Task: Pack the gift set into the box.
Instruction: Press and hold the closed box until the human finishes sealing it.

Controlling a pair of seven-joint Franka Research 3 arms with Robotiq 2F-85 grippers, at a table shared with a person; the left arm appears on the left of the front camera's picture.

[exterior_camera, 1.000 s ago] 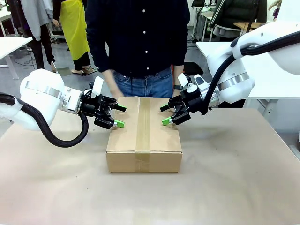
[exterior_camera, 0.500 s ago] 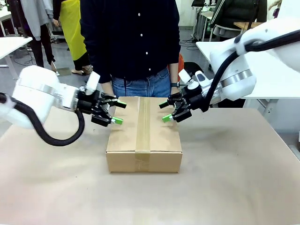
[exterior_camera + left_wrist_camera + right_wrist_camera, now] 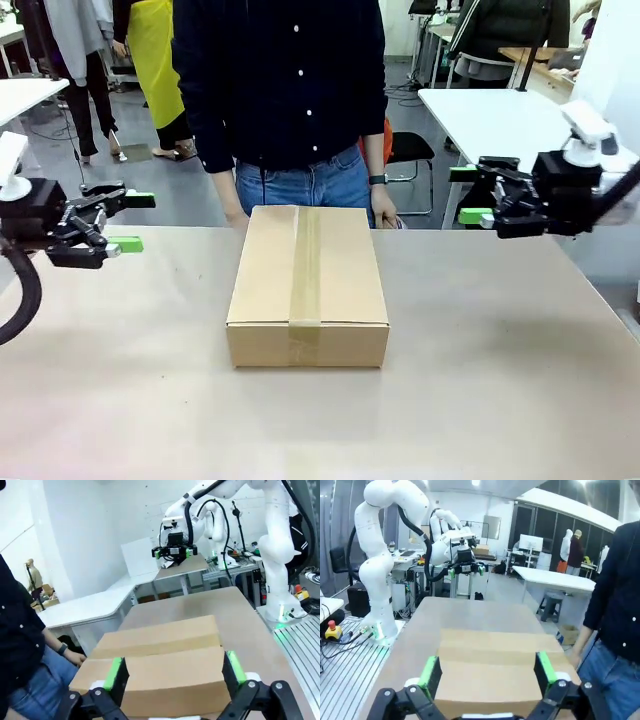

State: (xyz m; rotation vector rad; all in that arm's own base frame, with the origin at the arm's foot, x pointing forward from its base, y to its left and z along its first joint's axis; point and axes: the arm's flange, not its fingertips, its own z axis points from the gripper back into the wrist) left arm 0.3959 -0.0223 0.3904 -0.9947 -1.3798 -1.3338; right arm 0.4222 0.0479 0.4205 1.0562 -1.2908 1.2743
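The box (image 3: 307, 285) lies in the middle of the table, its flaps shut and a strip of tape along the top seam. The gift set is hidden. My left gripper (image 3: 133, 221) hovers open at the table's far left, well clear of the box, pointing toward it. My right gripper (image 3: 468, 194) hovers open at the far right, also apart from it. In the left wrist view the box (image 3: 160, 665) shows between the spread fingers of the left gripper (image 3: 175, 672). The right wrist view frames the box (image 3: 490, 667) the same way for the right gripper (image 3: 487, 672).
A person in a dark shirt (image 3: 285, 90) stands at the far edge just behind the box, one hand (image 3: 384, 213) near its back right corner. The brown table top (image 3: 500, 380) is bare around the box. White tables (image 3: 500, 110) and other people stand farther back.
Both grippers have pulled back from over the box's far end to the left and right sides of the table, staying open. The box has not moved.
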